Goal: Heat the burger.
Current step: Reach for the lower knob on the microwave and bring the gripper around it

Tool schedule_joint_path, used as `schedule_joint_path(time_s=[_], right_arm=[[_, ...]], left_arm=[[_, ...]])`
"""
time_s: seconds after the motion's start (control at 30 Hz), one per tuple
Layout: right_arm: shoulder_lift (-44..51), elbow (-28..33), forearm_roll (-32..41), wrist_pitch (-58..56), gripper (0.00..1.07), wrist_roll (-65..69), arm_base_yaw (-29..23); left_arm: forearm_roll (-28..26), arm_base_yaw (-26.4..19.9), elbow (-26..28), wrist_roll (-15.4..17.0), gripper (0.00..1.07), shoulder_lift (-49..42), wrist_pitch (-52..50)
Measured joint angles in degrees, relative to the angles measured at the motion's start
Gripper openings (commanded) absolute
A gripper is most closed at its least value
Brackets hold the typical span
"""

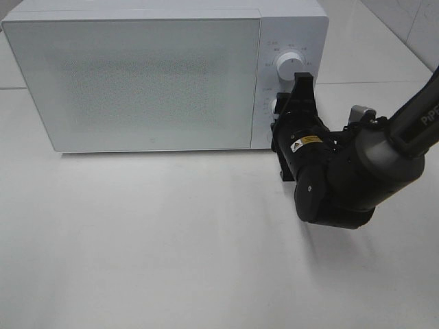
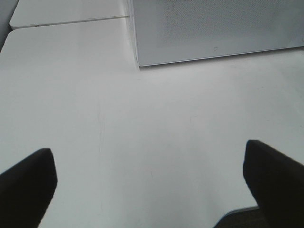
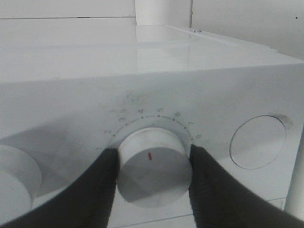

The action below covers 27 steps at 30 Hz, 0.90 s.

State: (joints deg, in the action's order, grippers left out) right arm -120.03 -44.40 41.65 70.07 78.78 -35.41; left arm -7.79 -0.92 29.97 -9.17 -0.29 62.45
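A plain white table, softly and evenly lit, meets a pale tiled wall.

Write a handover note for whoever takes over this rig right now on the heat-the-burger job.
The left hand is open and empty above the table. The right hand is closed on the lower knob of the microwave, whose door is shut. The burger is not in view; probably inside. Done: door closed, knob gripped. Left: turn the knob to start heating, then let go.
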Motion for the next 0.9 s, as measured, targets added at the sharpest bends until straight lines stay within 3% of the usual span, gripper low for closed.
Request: schedule_joint_path(time_s=[0.47, 0.9], right_arm=[[0.00, 0.00, 0.69, 0.11, 0.11, 12.61, 0.00], [0.00, 0.00, 0.74, 0.11, 0.13, 13.98, 0.00]], left_arm=[[0.00, 0.00, 0.00, 0.00, 1.00, 0.00, 0.00], [0.00, 0.00, 0.00, 0.00, 1.00, 0.00, 0.00]])
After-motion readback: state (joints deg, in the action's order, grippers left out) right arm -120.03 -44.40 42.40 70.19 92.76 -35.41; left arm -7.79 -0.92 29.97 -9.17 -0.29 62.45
